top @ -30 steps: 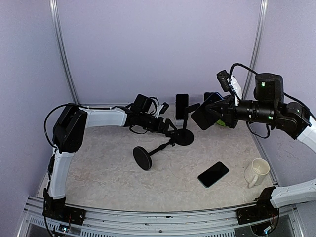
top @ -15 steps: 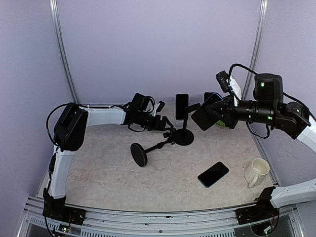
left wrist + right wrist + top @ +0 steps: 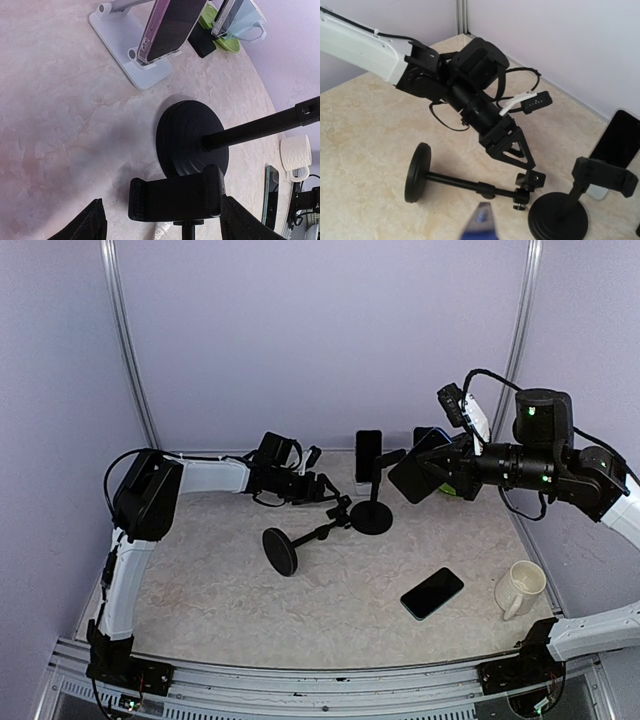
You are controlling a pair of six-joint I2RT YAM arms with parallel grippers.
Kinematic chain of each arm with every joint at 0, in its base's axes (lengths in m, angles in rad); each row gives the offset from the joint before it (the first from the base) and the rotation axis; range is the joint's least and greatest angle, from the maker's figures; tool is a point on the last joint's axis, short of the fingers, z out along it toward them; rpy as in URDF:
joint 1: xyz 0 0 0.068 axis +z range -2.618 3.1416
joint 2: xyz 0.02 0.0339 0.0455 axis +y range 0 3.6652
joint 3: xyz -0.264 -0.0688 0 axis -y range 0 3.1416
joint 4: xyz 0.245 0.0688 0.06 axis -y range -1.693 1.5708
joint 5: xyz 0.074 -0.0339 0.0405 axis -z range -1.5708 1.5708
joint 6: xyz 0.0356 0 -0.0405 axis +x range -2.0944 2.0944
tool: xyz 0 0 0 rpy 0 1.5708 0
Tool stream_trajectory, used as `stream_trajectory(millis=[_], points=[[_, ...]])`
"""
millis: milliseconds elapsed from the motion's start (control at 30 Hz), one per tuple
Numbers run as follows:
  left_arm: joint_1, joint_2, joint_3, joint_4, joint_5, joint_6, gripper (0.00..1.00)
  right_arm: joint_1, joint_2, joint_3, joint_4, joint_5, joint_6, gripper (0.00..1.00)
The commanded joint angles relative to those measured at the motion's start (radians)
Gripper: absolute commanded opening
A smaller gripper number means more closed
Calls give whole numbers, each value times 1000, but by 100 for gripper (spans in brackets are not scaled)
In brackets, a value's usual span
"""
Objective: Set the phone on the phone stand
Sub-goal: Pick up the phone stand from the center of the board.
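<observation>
A black phone [image 3: 432, 592] lies flat on the table at the front right, also at the right edge of the left wrist view as phone [image 3: 270, 196]. A black phone stand [image 3: 300, 540] lies toppled, its disc base [image 3: 282, 551] on edge and its clamp head [image 3: 175, 198] empty. My left gripper [image 3: 161, 199] is open and straddles that clamp; the right finger [image 3: 242, 222] touches the clamp's end and the left finger [image 3: 95, 222] stands apart. My right gripper [image 3: 479, 223] holds another phone up at the back right, away from the phone.
A second black stand [image 3: 372, 516] stands upright beside the clamp, its holder empty. Behind it a white stand [image 3: 127, 45] carries a dark phone [image 3: 368, 455]. A green stand [image 3: 222, 42] with another phone is at the back right. A cream mug [image 3: 520, 588] sits right of the loose phone.
The left gripper has drawn back to the left with its jaws narrowing around the clamp, and the toppled stand has slid slightly left with it. The right arm has not moved.
</observation>
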Motion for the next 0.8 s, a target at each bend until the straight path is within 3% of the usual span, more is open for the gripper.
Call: stream_trajectory(millis=[0, 500, 767], points=[[10, -33, -36, 71, 57, -39, 76, -8, 2, 19, 51, 12, -16, 0], [48, -101, -190, 221, 80, -130, 75, -9, 8, 20, 49, 24, -28, 0], [54, -41, -130, 180, 86, -160, 70, -9, 13, 22, 52, 18, -29, 0]])
